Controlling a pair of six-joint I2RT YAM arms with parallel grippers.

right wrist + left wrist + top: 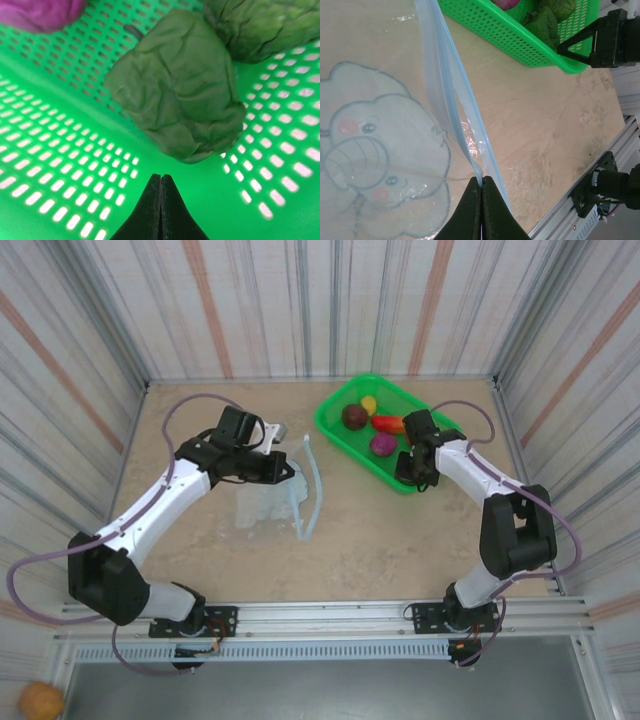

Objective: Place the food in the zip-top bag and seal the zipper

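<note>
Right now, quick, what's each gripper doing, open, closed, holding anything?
Left gripper: closed, pinching the zipper of the zip-top bag.
Right gripper: closed, empty, inside the green mesh tray near a green leafy toy.

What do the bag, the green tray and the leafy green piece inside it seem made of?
Zip-top bag: thin clear plastic film, glossy, table showing through. Green tray: rigid moulded plastic, evenly slotted, shiny. Leafy green piece: likely soft plastic or rubber, matte and wrinkled; hard to be sure.

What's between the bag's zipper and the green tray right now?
Bare tabletop; the top view has nothing lying between the zipper and the green tray, and the left wrist view agrees.
</note>
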